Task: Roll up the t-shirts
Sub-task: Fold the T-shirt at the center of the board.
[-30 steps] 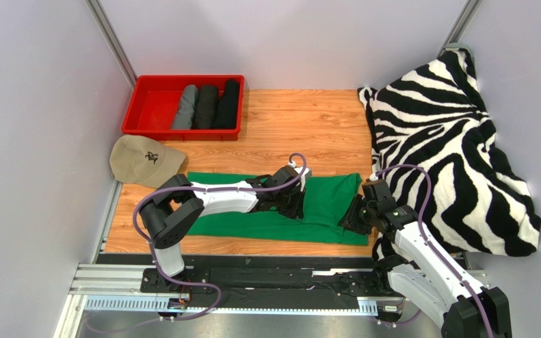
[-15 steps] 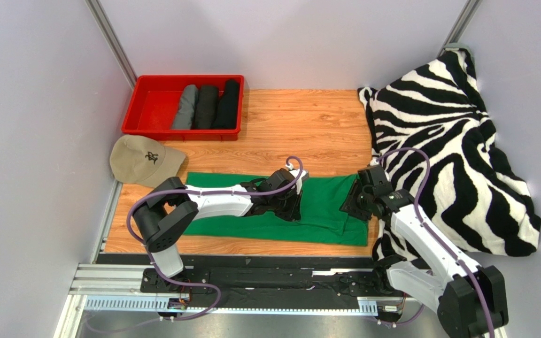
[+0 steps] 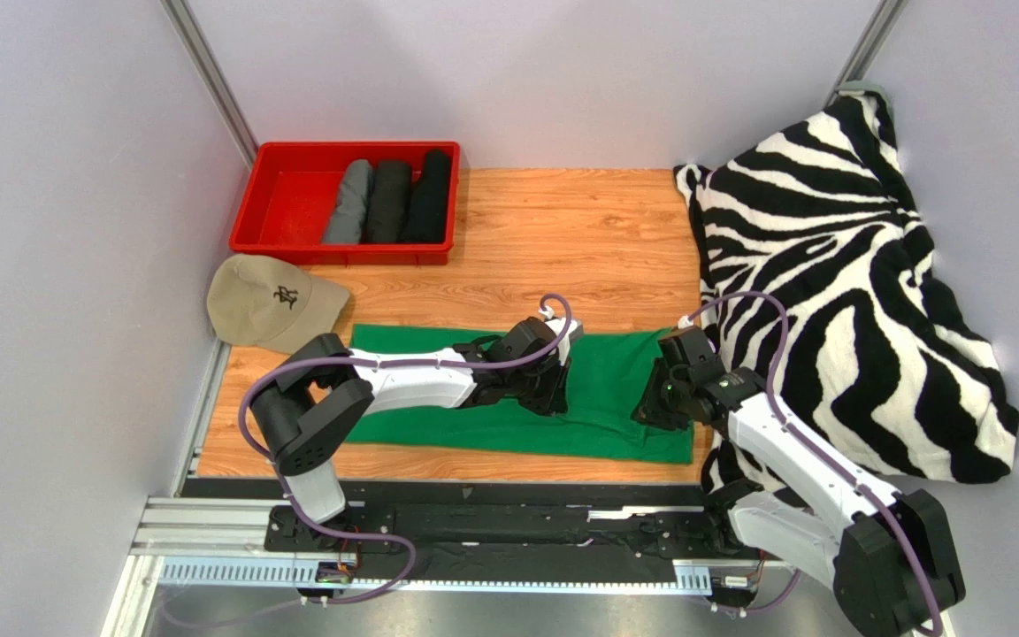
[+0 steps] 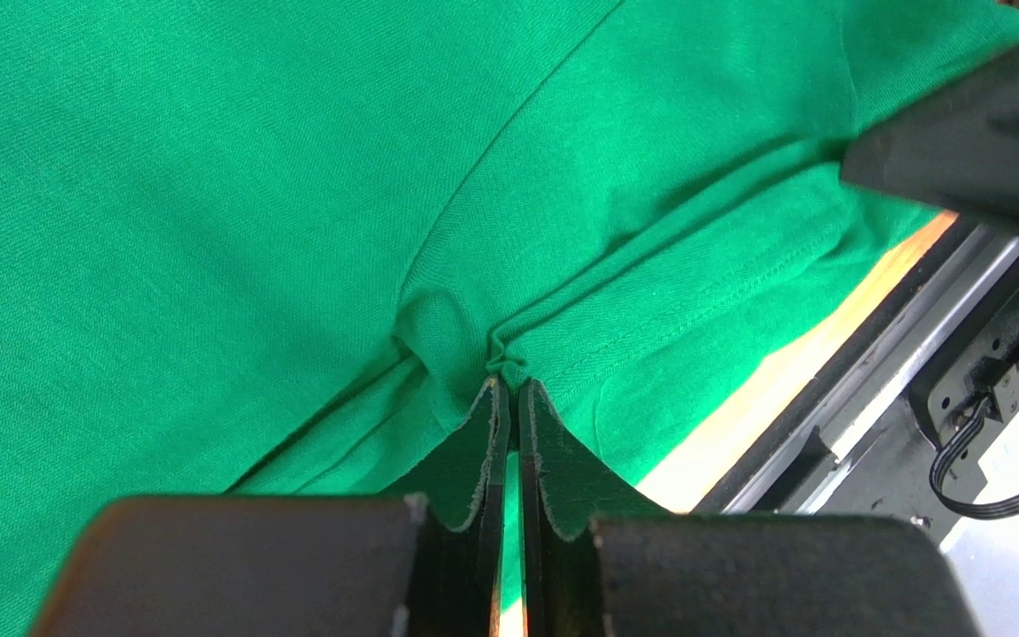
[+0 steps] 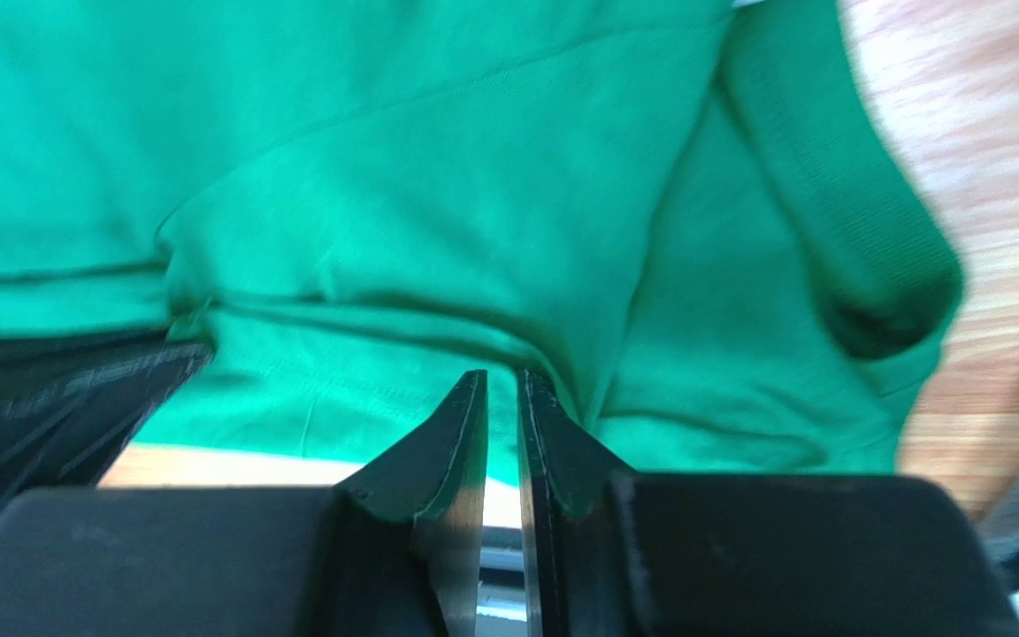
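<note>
The green shirt [image 3: 502, 427] lies as a long strip across the near side of the table [image 3: 581, 239]. The left gripper [image 4: 508, 385] pinches a puckered fold at its middle, much where it was a second ago. The right gripper [image 5: 502, 382] is still over the shirt's right end. Its jaws are nearly together at a fold, but whether cloth is caught I cannot tell. Three rolls [image 3: 393, 199] sit in the tray [image 3: 282, 199] — unmoved.

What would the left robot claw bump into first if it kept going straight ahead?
The bright green cloth t-shirt: the left gripper has its tips on a bunched fold of it, probably with the wooden table just beneath.
</note>
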You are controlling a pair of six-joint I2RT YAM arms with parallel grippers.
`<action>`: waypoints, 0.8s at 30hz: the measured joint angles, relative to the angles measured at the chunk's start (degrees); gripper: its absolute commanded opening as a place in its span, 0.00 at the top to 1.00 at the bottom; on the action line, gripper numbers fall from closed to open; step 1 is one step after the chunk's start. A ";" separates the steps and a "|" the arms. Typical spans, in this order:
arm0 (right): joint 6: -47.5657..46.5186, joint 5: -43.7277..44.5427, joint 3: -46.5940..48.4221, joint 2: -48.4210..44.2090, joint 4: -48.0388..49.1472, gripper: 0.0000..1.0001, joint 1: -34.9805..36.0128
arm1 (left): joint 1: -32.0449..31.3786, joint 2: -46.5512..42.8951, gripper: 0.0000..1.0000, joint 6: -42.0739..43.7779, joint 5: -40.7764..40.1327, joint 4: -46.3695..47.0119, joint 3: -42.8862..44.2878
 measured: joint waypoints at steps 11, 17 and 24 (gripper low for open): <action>3.32 -4.83 -3.89 -7.19 -1.49 0.83 4.39 | 0.00 -0.44 0.71 -0.28 -0.44 -0.11 0.33; 5.29 -5.40 -4.09 -9.18 -2.45 0.83 7.82 | -0.02 -0.63 0.73 -0.35 -0.20 -0.66 5.20; 7.30 -5.09 -4.50 -10.91 -4.28 0.83 11.56 | -0.04 2.93 0.87 -1.31 1.44 -0.48 13.03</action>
